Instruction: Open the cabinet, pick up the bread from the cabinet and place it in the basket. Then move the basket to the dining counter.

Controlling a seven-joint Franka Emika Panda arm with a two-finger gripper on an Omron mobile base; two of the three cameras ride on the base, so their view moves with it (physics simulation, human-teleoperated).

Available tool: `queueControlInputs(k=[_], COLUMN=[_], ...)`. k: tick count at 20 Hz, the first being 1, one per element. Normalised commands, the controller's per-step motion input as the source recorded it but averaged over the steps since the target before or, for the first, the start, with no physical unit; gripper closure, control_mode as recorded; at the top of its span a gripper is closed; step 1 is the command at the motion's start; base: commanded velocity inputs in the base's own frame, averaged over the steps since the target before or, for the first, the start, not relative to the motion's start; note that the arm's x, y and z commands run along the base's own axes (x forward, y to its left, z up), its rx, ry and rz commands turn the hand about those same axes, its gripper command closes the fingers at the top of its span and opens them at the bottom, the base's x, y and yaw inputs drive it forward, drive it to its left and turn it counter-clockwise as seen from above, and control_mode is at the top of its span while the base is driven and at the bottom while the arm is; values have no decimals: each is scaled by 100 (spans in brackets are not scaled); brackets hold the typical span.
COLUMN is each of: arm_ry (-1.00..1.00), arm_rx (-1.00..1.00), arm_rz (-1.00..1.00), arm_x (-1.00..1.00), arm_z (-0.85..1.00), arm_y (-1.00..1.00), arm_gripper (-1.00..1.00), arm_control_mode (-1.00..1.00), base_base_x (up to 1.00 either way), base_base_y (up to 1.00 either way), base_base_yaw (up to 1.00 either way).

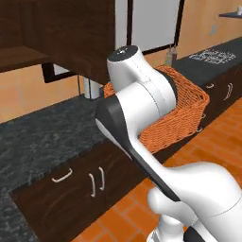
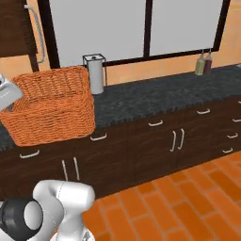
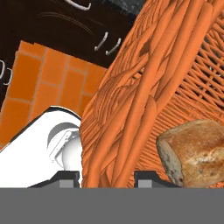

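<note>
**Inspector A:** We record the orange woven mesh basket (image 2: 52, 106) held up in the air in front of the near edge of the black marbled counter (image 2: 155, 96). Where is the bread?

**Inspector B:** In the hand view we find the small tan-brown crusty bread (image 3: 194, 151) lying inside the basket (image 3: 144, 87), against its woven wall.

**Inspector A:** And the gripper?

**Inspector B:** The gripper (image 3: 107, 177) straddles the basket's rim: one dark fingertip sits outside the wall and the other inside, with the thick woven rim between them. We judge it pressed onto the basket wall, pinching it.

**Inspector A:** In the left base view the white arm (image 1: 142, 113) rises in front of the basket (image 1: 186, 111) and hides its near side. The dark brown wood-grain wall cabinet (image 1: 71, 33) hangs above the counter (image 1: 42, 132) to the left.

**Inspector B:** In the right base view a white paper-towel roll in a wire holder (image 2: 96, 74) stands just behind the basket's right corner, and two bottles (image 2: 203, 64) stand far right by the window.
</note>
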Motion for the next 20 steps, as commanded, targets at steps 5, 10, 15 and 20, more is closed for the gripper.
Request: queueControlInputs(k=[5, 10, 15, 20], arm_ry=[0, 0, 0, 0], arm_rx=[0, 0, 0, 0], arm_rz=[0, 0, 0, 0], arm_x=[0, 0, 0, 0], arm_z=[0, 0, 0, 0], arm_y=[0, 0, 0, 0], arm_gripper=[100, 100, 100, 100], arm_control_mode=[100, 100, 100, 100], base_base_x=[0, 5, 18, 10], base_base_y=[-33, -57, -73, -80], base_base_yaw=[-59, -54, -49, -47])
